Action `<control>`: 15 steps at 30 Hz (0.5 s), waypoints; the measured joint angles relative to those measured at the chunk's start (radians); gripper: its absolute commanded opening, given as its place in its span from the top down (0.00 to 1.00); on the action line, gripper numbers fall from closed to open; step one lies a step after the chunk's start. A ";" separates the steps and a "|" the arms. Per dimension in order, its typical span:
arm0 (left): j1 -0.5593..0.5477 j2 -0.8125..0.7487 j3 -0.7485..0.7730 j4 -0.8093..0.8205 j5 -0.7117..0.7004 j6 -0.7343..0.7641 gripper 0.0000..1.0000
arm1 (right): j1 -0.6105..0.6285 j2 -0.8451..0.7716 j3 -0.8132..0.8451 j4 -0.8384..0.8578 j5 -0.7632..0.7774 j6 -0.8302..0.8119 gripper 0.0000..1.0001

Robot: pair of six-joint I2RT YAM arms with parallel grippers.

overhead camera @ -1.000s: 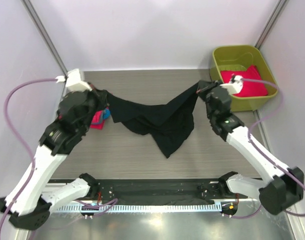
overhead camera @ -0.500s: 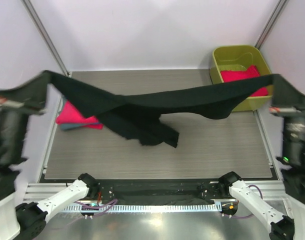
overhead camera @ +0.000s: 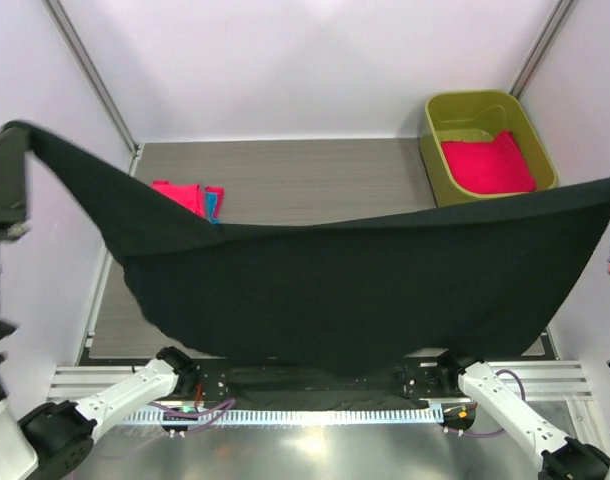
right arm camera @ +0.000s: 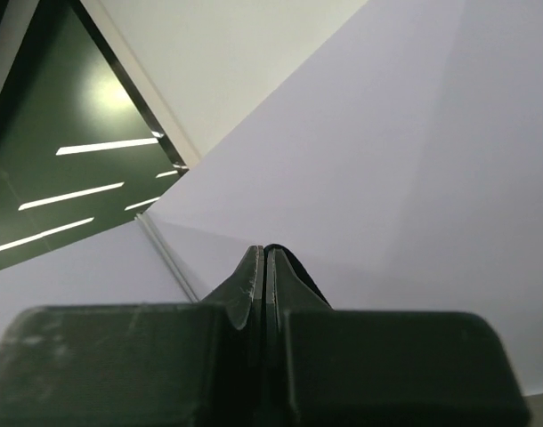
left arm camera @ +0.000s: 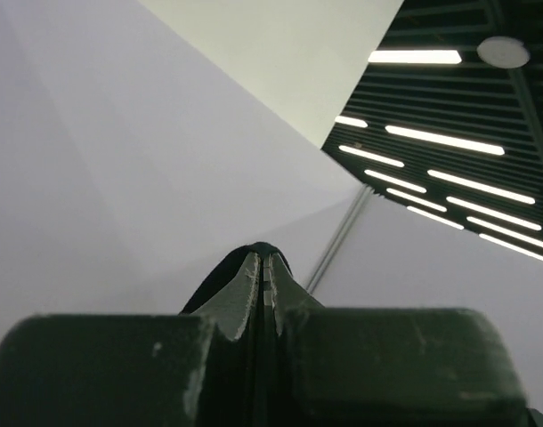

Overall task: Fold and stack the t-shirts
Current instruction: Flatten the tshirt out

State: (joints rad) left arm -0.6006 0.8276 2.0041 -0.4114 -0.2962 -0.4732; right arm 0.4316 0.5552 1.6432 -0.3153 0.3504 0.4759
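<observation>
1. Overhead view: bright, flat white light bouncing off pale walls, and the table is evenly lit.
2. The black t-shirt reads as one dark mass, its folds barely showing.
3. Glare there! A bright smear runs along the metal rail at the bottom.
4. The left arm, cropped at the frame edge, is soft with blur.
5. Left wrist view: strip lights burn white against a dark ceiling, while the left gripper up close is dim and out of focus.
6. Right wrist view: the right gripper is just as dark and blurry, with hazy light streaks on the dark panel.
</observation>
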 measured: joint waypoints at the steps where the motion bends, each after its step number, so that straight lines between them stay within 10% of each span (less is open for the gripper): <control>1: 0.000 0.010 -0.020 0.012 -0.010 0.006 1.00 | 0.000 0.003 -0.013 0.000 0.004 0.000 0.99; 9: 0.000 0.275 -0.304 0.101 -0.116 0.056 1.00 | 0.000 0.206 -0.213 0.041 0.093 -0.014 0.99; 15: 0.079 0.689 -0.209 0.043 -0.106 0.057 1.00 | -0.030 0.602 -0.228 0.093 0.144 -0.059 0.99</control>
State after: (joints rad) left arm -0.5217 1.5169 1.7954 -0.3683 -0.4023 -0.4160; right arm 0.4019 1.1568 1.4151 -0.2226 0.4946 0.4171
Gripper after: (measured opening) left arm 0.005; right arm 0.031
